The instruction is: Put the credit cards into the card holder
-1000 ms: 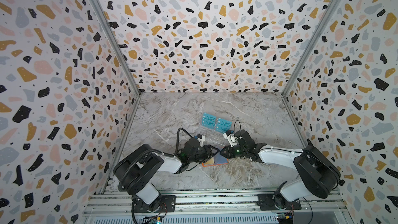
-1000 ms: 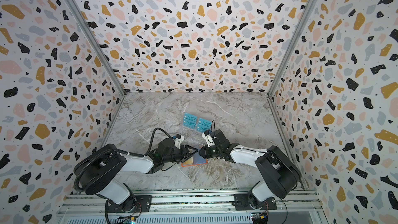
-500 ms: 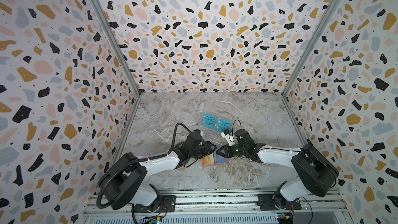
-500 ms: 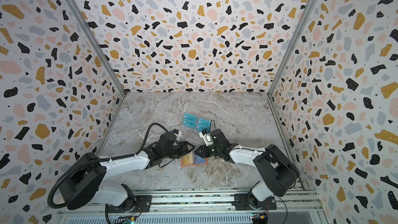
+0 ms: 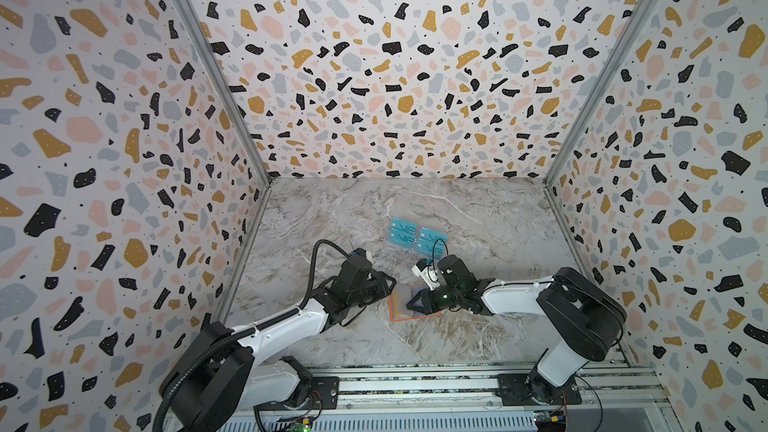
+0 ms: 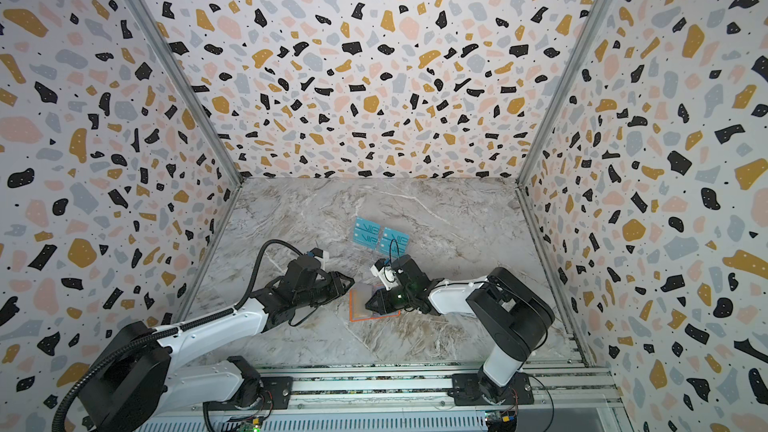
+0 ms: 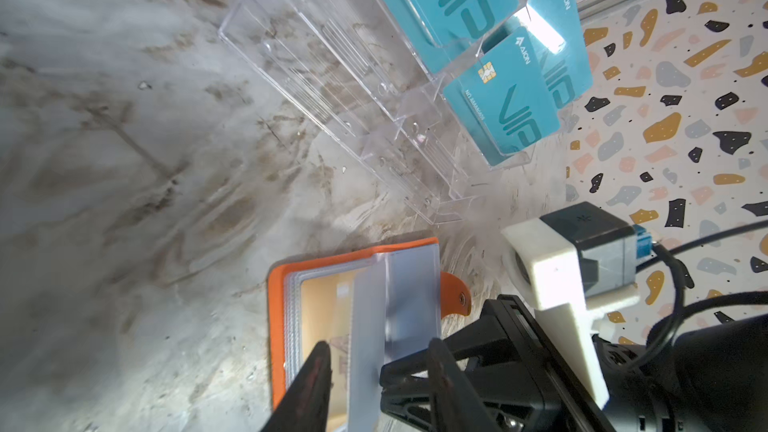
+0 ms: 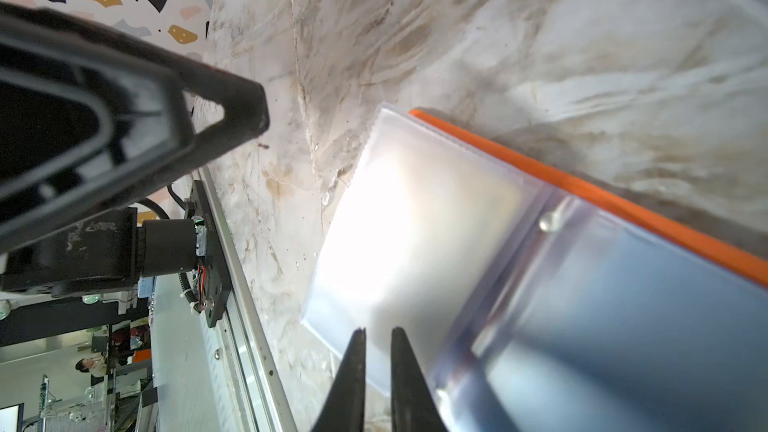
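We see the open card holder with a gold card sleeved inside; teal cards stand in the clear stand. The right gripper narrowly pinches a sleeve; the left gripper is partly open.

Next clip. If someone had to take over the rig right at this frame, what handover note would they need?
Left gripper: at the left edge of the card holder in the top views. No card is seen in it, and its jaws are partly open.
Right gripper: over the open card holder, jaws almost shut, tips at its clear sleeves. A pinch can't be confirmed.
Things: a gold card shows inside one sleeve. Four teal VIP cards sit in the clear stand behind.
Done: one gold card sleeved, it seems.
Left: move the teal cards from the stand into the holder.
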Robot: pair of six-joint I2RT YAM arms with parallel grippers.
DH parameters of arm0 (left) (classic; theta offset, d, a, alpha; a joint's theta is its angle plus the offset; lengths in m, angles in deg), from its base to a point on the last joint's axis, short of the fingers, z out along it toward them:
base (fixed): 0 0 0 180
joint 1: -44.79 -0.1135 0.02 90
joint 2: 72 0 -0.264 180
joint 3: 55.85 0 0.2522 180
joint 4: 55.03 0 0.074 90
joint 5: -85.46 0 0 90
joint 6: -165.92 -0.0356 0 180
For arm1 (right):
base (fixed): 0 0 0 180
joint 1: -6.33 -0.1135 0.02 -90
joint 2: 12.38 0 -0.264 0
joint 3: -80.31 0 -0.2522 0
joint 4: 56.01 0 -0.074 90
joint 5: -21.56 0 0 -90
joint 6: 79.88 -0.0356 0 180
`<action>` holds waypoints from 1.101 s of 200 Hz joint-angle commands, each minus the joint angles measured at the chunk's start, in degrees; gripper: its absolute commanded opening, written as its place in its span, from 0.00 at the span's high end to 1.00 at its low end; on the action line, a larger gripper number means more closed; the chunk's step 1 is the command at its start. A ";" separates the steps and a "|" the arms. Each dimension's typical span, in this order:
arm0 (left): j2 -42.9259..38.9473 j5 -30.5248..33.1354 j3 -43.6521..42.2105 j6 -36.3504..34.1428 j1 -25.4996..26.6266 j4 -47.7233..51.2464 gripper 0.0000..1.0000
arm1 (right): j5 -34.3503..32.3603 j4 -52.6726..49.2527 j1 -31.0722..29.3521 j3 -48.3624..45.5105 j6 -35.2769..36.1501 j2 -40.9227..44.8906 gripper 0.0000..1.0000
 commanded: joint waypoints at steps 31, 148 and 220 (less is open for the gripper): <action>3.82 -2.99 -1.05 -0.95 0.11 -0.47 0.63 | -0.82 2.44 -0.69 1.41 -3.54 -2.79 0.90; 13.35 -5.20 1.11 -3.68 1.25 -1.69 0.67 | -3.52 5.92 -2.99 2.09 -9.42 -1.88 0.92; 16.86 -4.65 4.66 -8.74 1.17 3.49 0.80 | -7.24 -22.48 6.15 20.59 11.42 3.36 0.87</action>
